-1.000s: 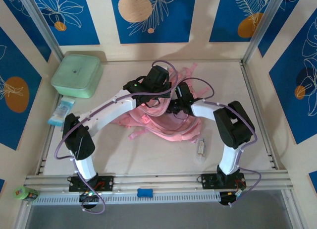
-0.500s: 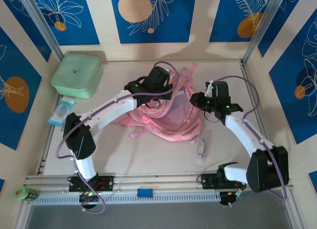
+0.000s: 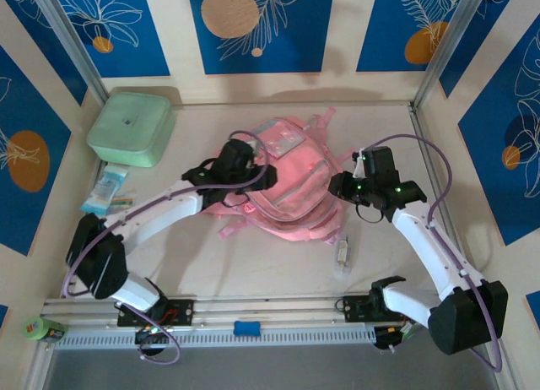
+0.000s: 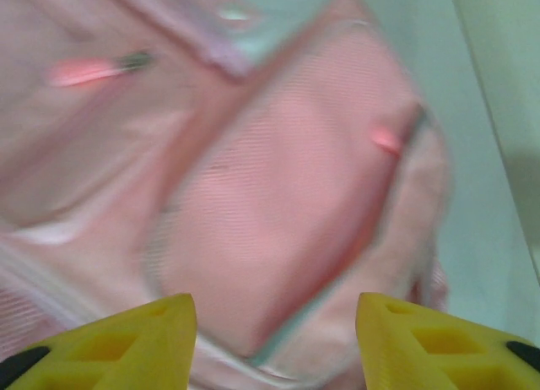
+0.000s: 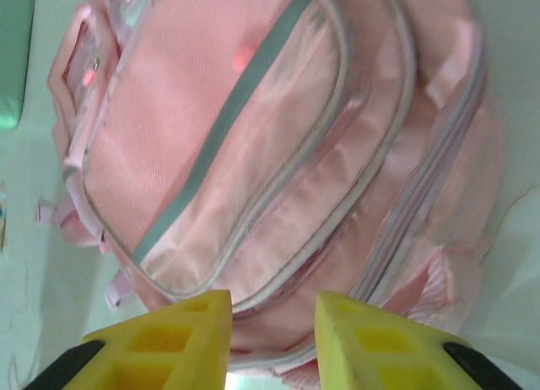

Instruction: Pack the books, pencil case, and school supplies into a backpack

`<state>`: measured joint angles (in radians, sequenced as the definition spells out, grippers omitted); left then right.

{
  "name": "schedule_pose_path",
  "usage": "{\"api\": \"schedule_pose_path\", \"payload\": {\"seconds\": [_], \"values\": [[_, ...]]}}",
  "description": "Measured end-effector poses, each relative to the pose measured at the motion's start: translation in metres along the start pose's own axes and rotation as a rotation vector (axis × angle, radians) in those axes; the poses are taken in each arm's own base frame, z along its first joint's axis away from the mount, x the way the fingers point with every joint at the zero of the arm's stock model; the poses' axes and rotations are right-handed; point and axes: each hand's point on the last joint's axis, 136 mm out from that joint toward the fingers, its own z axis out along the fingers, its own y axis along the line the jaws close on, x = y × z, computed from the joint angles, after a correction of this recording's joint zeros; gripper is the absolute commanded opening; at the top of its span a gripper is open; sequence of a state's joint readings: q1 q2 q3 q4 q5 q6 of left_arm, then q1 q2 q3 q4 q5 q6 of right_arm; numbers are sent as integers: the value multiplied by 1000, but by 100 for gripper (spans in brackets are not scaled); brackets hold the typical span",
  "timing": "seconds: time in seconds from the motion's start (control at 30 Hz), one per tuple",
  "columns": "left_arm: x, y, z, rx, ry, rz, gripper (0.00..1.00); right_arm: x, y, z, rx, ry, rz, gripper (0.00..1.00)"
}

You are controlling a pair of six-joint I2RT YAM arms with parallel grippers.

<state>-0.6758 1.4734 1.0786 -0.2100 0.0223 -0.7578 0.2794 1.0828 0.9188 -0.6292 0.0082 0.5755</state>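
The backpack (image 3: 291,192) lies front-up on the counter (image 3: 253,268). The left hand (image 4: 277,322) hovers over its left side, spread wide and empty; the right hand (image 5: 272,322) hangs at its right edge, part open, holding nothing. A wrapped stick (image 3: 342,253) lies near the pack's near-right corner.

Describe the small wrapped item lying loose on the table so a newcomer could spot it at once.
Start at the pink backpack at the centre. Just past its near right corner, toward the right arm's base, lies a slim stick in a clear wrapper. Unlike the pale blue packets by the mint-green box on the left, it lies alone, narrow and see-through.
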Motion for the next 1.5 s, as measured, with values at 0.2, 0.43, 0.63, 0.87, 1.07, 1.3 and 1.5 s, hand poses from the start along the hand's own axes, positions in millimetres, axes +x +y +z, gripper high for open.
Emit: {"api": "schedule_pose_path", "payload": {"seconds": [0.2, 0.43, 0.63, 0.87, 1.07, 1.3, 1.5], "values": [[41, 104, 24, -165, 11, -273, 53, 36, 32, 10, -44, 101, -87, 35], [40, 110, 46, -137, -36, -373, 52, 68, 31, 30, -23, 193, -76, 35], [32, 106, 55, -105, -68, -411, 48, 67, 26, 32, -2, 183, -66, 36], [22, 95, 64, -50, -87, -453, 46, 67, 26, 32, 2, 180, -66, 37], [4, 83, 42, -24, -137, -447, 58, 64, 24, 32, 5, 174, -57, 37], [-11, 76, 48, -5, -159, -481, 59, 59, 22, 33, 4, 157, -46, 37], [8, 96, 77, -58, -117, -546, 56, 56, 21, 33, 4, 151, -41, 37]]}}
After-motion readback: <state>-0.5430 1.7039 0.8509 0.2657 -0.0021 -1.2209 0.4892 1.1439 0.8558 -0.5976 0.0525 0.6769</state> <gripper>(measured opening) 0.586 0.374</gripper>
